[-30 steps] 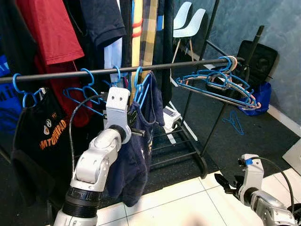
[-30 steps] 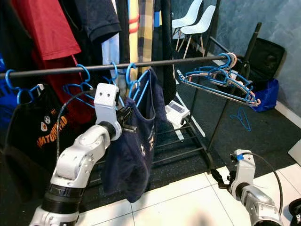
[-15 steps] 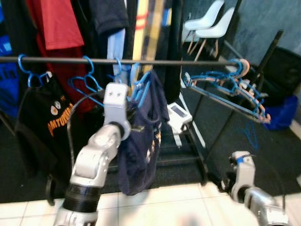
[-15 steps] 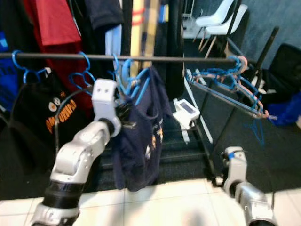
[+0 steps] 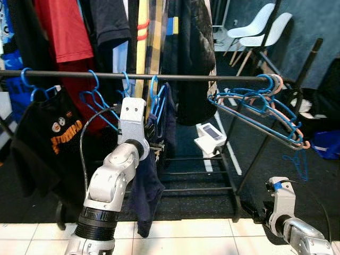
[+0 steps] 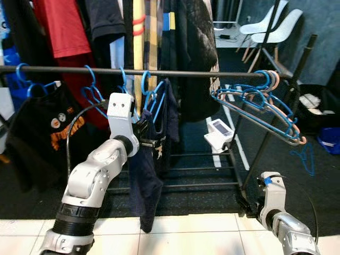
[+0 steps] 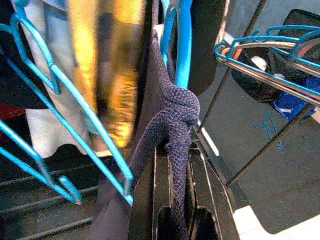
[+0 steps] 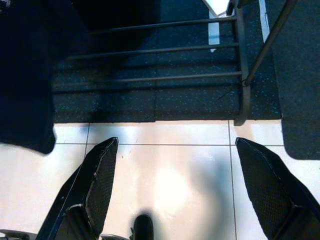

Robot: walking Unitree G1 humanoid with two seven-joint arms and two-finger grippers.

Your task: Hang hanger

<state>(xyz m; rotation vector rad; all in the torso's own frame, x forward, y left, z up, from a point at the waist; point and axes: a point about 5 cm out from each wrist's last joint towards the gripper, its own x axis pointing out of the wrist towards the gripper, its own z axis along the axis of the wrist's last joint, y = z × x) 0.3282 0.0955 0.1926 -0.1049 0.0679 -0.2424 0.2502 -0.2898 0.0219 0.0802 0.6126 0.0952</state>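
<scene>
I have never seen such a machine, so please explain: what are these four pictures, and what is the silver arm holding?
This is a walking robot with two silver arms. Two pictures come from cameras on its head; the other two look along each arm's tool. In front stands a clothes rail with blue hangers and shirts. The left tool is raised at the rail, its black fingers shut on a dark navy garment that hangs from a blue hanger. The right tool hangs low and open over the white floor tiles.

Garments hang along the rail (image 5: 212, 77); a hanger (image 5: 155, 101) with a garment (image 5: 146, 186) hangs mid-rail; bare hangers (image 5: 255, 109) bunch at its right end; chairs (image 5: 260, 29) stand behind.
</scene>
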